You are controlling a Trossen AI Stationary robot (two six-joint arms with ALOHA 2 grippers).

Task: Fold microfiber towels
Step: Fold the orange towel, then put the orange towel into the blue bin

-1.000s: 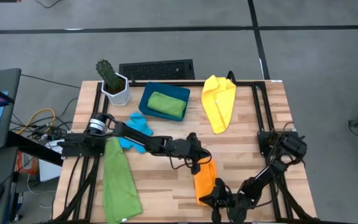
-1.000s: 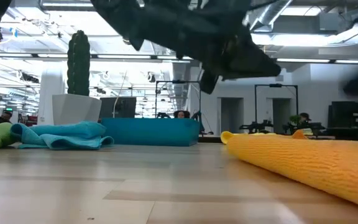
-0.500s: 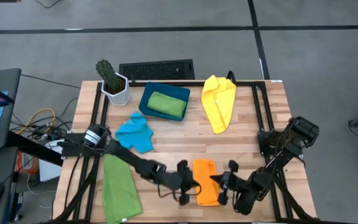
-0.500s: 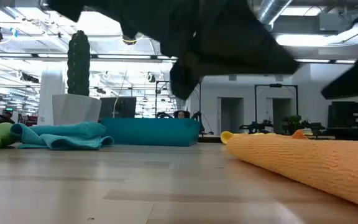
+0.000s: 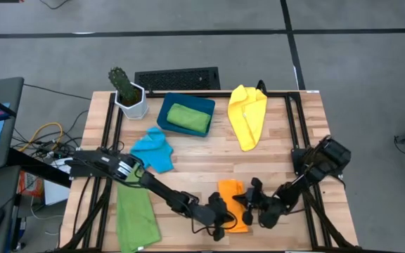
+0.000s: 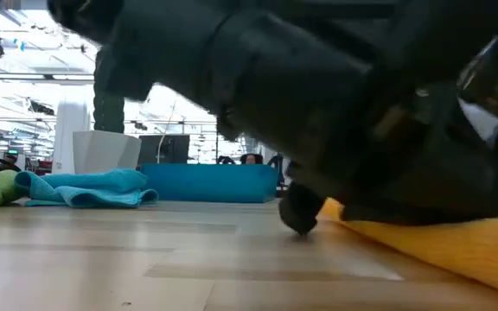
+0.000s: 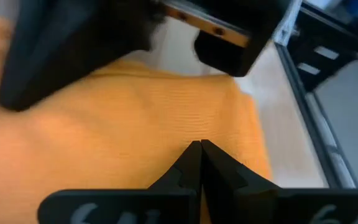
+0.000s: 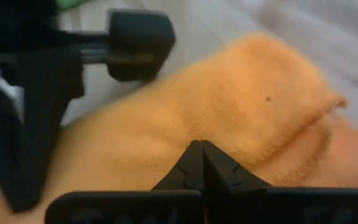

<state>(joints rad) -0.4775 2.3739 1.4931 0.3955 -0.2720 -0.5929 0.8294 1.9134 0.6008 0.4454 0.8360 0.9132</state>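
Note:
A folded orange towel (image 5: pixel 230 193) lies flat near the table's front edge, right of centre. My left gripper (image 5: pixel 228 213) is shut at its near-left part, reaching in from the table's left. My right gripper (image 5: pixel 245 202) is shut at its right side. Both wrist views show shut fingertips over orange cloth (image 7: pixel 135 112) (image 8: pixel 241 106). A yellow towel (image 5: pixel 247 116) lies at the far right, a blue one (image 5: pixel 153 149) left of centre, a green one (image 5: pixel 133 211) at the near left. Another green one (image 5: pixel 188 118) lies folded in the teal tray (image 5: pixel 169 105). My left gripper's shut fingertips (image 7: pixel 194 155) lie on or just over the orange towel's top face, near its near-left corner, slanting down from the table's left. I cannot tell whether they touch it. My right gripper's shut fingertips (image 8: pixel 204 154) lie on or just over the towel's top face (image 8: pixel 247 124) by its right edge, slanting down from the right. Touching or hovering, I cannot tell.
A potted cactus (image 5: pixel 127 95) stands at the far left corner, with a dark grille (image 5: pixel 178 79) behind the tray. Black rails (image 5: pixel 290 119) run along the table's left and right sides. Bare wood lies between the blue and yellow towels.
My left gripper has swung from the orange towel's far end toward the table's near edge and down, ending at the towel's near-left part. My right gripper has moved from the towel's near end toward the far edge, along its right side. Both have stayed shut.

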